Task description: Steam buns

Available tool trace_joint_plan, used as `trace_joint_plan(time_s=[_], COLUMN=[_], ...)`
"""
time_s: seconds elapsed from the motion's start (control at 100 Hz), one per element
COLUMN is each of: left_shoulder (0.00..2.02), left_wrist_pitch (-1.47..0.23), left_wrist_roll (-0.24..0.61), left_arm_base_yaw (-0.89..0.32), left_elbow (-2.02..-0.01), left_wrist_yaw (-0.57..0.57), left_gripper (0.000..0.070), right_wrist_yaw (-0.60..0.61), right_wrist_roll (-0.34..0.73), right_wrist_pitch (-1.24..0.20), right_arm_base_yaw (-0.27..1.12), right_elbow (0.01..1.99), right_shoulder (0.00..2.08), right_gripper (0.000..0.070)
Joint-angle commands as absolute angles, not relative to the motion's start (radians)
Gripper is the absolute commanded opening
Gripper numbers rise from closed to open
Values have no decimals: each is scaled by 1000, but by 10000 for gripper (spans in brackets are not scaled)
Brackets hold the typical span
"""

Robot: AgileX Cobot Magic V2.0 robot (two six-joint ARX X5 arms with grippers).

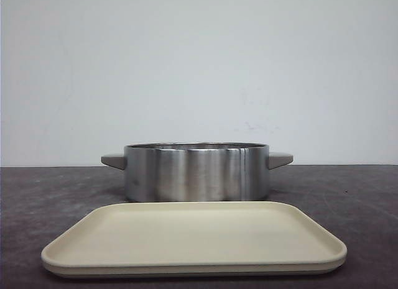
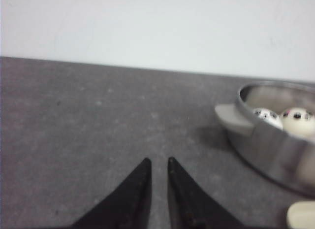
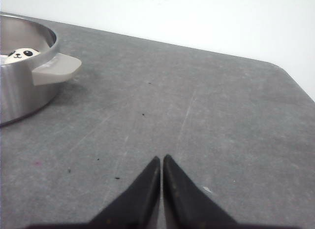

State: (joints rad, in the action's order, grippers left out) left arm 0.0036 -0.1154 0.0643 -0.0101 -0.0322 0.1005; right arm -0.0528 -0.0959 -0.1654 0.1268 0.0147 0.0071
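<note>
A steel pot (image 1: pixel 196 171) with grey side handles stands mid-table. Its inside is hidden in the front view. In the left wrist view two white buns (image 2: pixel 268 116) (image 2: pixel 298 119) with black panda faces lie inside the pot (image 2: pixel 275 152). The right wrist view shows one panda bun (image 3: pixel 20 54) over the rim of the pot (image 3: pixel 19 86). My left gripper (image 2: pixel 158 160) hovers over bare table left of the pot, its fingers almost together, holding nothing. My right gripper (image 3: pixel 162 157) is over bare table right of the pot, shut and empty. Neither gripper appears in the front view.
A cream rectangular tray (image 1: pixel 193 236) with nothing on it lies in front of the pot, near the table's front edge; its corner (image 2: pixel 301 215) shows in the left wrist view. A white wall stands behind the dark grey table (image 3: pixel 206 115).
</note>
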Motion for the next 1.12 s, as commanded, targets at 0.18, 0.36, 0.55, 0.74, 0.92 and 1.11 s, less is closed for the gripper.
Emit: trace_joint_plan(time_s=[0.18,0.36,0.55,0.74,0.92,1.11], left_shoulder=[3,3,3,3,3,3], left_wrist_pitch=[-189,-189,-186,-186,-186,-186], left_wrist_roll=[-24,-46,-34,-34,-34,-34], left_arm_base_yaw=[-1,14,16,16,16,16], left_elbow=[-14,-14,-14,-14,-14,-14], left_wrist_yaw=[94,87,86,86,86,86], left_gripper=[22,22,22,22,22,22], right_wrist_yaw=[-53,-52,-52,-52,-52,-53], right_wrist_roll=[-83,-83,-83,-83,-83,-83], right_wrist_pitch=[-158,-158,-158,-158,-158,-158], right_arm_base_yaw=[126,127,126,126,126,127], right_elbow=[12,12,12,12,12,12], right_shoulder=[4,4,4,4,4,4], right_gripper=[8,8,8,8,8,8])
